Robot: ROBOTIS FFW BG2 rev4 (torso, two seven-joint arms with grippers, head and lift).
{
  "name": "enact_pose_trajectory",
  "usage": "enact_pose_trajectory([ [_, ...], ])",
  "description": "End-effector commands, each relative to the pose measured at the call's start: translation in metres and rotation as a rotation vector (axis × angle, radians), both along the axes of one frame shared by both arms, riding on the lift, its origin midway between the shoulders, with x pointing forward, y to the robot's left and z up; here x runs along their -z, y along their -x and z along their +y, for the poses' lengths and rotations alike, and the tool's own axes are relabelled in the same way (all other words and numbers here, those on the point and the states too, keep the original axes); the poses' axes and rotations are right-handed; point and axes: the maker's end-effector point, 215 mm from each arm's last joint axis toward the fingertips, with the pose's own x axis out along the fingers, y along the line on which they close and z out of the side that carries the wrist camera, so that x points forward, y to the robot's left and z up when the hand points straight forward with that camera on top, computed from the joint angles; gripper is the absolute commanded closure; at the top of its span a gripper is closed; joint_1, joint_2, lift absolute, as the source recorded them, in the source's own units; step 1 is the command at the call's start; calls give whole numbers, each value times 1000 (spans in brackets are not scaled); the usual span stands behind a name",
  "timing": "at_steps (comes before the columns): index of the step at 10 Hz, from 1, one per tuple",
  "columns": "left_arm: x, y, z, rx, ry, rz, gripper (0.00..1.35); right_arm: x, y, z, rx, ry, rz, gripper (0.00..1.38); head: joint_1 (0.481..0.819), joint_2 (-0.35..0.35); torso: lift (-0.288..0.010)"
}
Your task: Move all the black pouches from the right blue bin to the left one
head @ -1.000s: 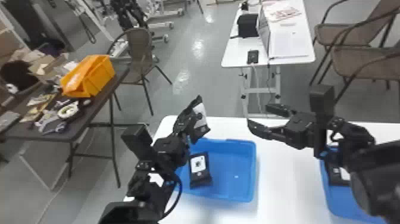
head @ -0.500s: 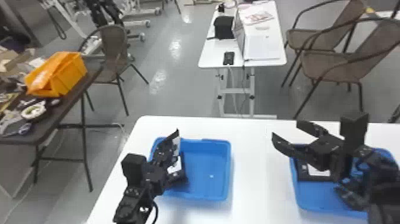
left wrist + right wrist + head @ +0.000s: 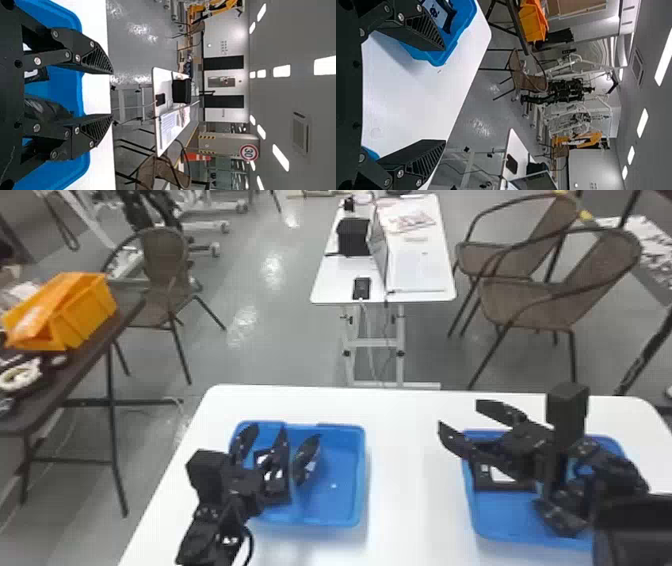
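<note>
White table (image 3: 415, 470), with a grey floor (image 3: 270, 340) beyond it, holds two open blue bins before us. Our left claw (image 3: 286, 432) reaches over the left bin (image 3: 340, 455), its two black fingers well parted, and we see nothing pinched at their tips. A black pouch with a white label (image 3: 274, 479) sits low between those fingers, inside that bin. Its long axis seems to run near to far, away from us, label towards our head camera.

We judge this step to be the release of a pouch; next, the left claw needs to lift clear without dragging it. Our right claw (image 3: 458, 416) is spread wide and empty above the right bin (image 3: 505, 515), pointing forward and inward. Beneath it lies another pouch (image 3: 500, 475), label up, near edge running side to side; the claw covers part, so we cannot tell its long axis. That one probably needs gripping next.
</note>
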Motion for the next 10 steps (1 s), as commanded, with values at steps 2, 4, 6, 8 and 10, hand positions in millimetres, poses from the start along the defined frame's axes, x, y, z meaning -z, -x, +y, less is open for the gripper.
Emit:
enact_pose_trajectory([
  [2,-63,19,25,-47,27,-138,159,2,9,-33,104,25,9,209,695,140,10],
  [4,-90,43,38,-113,77,-207,165,19,38,-70,195,-24,48,209,695,139,10],
  [6,-101,50,42,-141,116,-242,165,54,76,-110,284,5,118,209,695,117,10],
  [8,-102,52,42,-143,119,-245,165,87,88,-138,328,40,179,211,695,80,10],
  [10,-103,51,36,-136,141,-245,165,105,68,-163,357,54,199,211,695,48,10],
])
